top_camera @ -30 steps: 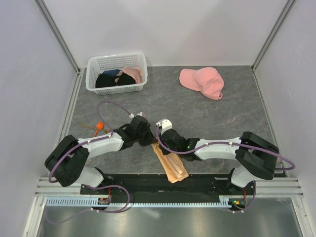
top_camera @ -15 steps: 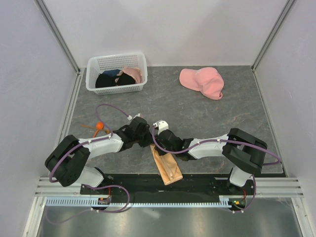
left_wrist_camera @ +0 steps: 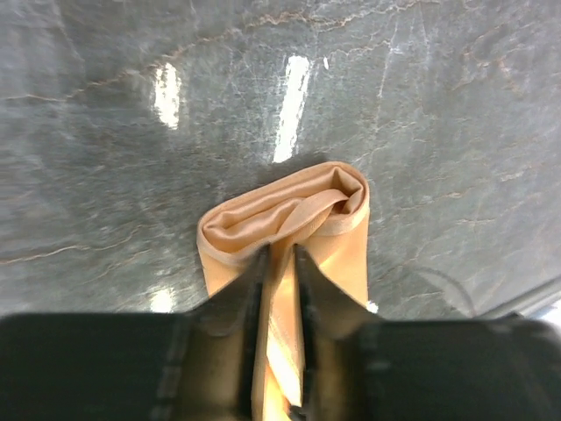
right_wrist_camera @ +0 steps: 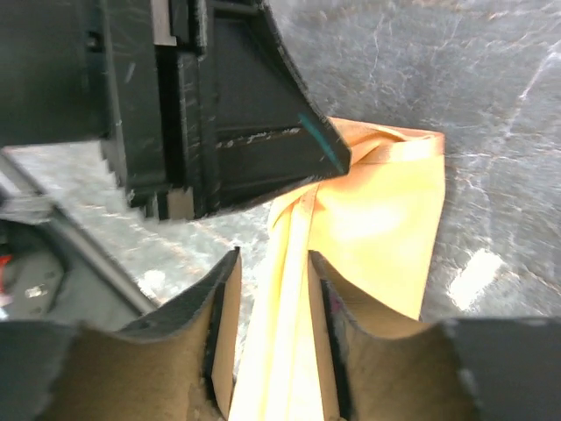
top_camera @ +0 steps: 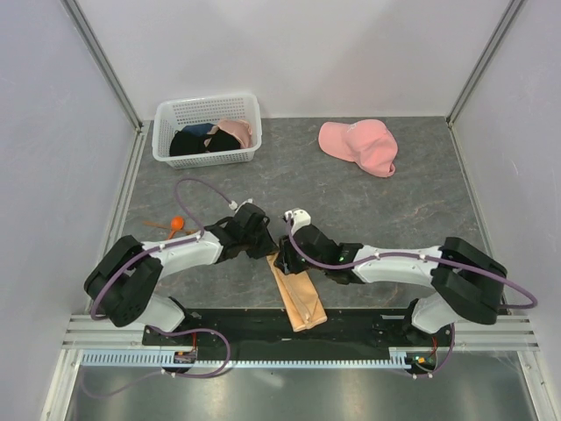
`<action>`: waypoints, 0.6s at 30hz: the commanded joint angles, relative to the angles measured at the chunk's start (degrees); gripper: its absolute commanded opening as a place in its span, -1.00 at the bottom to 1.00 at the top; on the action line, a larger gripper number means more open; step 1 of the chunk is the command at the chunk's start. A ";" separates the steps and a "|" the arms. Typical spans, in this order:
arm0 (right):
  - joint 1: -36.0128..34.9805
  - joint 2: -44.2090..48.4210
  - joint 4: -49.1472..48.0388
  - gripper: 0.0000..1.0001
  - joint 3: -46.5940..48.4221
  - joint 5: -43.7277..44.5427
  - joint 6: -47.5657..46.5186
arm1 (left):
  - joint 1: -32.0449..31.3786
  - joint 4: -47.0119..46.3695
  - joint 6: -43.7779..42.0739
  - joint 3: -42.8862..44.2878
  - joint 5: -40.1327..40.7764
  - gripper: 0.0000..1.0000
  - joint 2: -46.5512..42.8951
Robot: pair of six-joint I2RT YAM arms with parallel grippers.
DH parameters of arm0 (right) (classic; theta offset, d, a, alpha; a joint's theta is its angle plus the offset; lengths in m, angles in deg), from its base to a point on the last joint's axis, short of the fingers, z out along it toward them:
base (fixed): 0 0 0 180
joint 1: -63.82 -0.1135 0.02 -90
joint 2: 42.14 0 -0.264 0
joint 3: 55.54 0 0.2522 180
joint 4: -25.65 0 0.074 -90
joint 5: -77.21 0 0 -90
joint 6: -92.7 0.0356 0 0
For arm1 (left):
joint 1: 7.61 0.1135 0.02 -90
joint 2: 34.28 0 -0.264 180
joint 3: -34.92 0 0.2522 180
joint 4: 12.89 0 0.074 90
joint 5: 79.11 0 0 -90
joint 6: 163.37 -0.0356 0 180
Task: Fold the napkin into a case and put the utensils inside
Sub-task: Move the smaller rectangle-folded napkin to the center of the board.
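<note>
here, folded napkin (top_camera: 296,298) lies on grey table (top_camera: 368,197).

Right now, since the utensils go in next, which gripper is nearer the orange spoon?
Left. The left gripper is at the napkin's far end, to the right of the orange spoon; the right gripper faces it from further right, farther from the spoon.

Table (top_camera: 351,210): basket (top_camera: 208,158) upper left of the frame, clothes (top_camera: 210,138) in it. Cap (top_camera: 358,145) upper right. Utensils (top_camera: 173,225) left of centre, well apart from napkin (top_camera: 298,298), which lies lower centre. Left gripper (left_wrist_camera: 280,263) and right gripper (right_wrist_camera: 273,263) side by side at napkin's upper end.
</note>
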 commanded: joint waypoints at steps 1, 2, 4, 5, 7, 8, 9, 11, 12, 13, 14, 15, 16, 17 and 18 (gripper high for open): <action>2.54 7.35 3.07 -0.10 -1.57 -4.77 2.33 | -0.07 7.72 -6.83 5.54 4.37 -0.30 -3.58; 3.94 8.42 4.55 -0.09 -1.92 -5.49 2.51 | -0.07 9.12 -8.06 6.94 4.99 -0.26 -4.11; 6.39 11.22 6.31 -0.06 -3.50 -8.28 2.86 | -0.07 12.82 -9.91 7.83 5.61 -0.18 -6.48; 7.28 11.85 6.76 -0.03 -3.94 -9.44 2.95 | -0.07 14.57 -11.83 8.88 5.78 -0.17 -7.27; 9.65 13.08 8.95 -0.03 -4.99 -12.15 4.00 | -0.07 19.58 -13.08 9.67 5.79 -0.15 -9.46; 10.36 13.44 9.83 -0.03 -5.35 -12.87 4.18 | -0.07 20.90 -13.60 9.42 5.61 -0.16 -10.35; 11.06 13.61 10.19 -0.03 -6.13 -13.40 4.44 | -0.16 22.13 -13.43 8.81 5.09 -0.24 -11.32; 13.42 14.32 11.24 -0.04 -6.93 -14.80 5.14 | -0.07 23.46 -12.47 5.31 3.51 -0.35 -14.48; 14.31 14.41 11.25 -0.04 -7.89 -15.51 5.06 | -0.07 23.46 -11.94 3.89 1.41 -0.47 -15.53; 16.24 14.41 11.42 -0.04 -8.25 -16.03 4.97 | -0.25 23.38 -11.42 2.40 -0.09 -0.51 -16.15; 17.21 14.23 11.60 -0.04 -8.69 -17.78 4.71 | -0.42 23.46 -10.02 -0.23 -1.15 -0.53 -17.03; 17.92 13.80 11.34 -0.04 -9.21 -18.41 4.53 | -1.38 23.55 -9.31 -1.38 -2.64 -0.56 -17.39; 18.88 13.62 11.25 -0.05 -9.48 -18.93 4.18 | -2.17 22.68 -8.35 -2.44 -2.92 -0.56 -17.65; 19.15 13.35 10.99 -0.06 -9.57 -19.11 3.74 | -3.14 21.98 -6.86 -4.02 -2.92 -0.56 -17.65; 19.15 12.92 10.72 -0.06 -9.57 -19.90 2.96 | -5.06 21.19 -6.15 -4.55 -3.53 -0.56 -17.39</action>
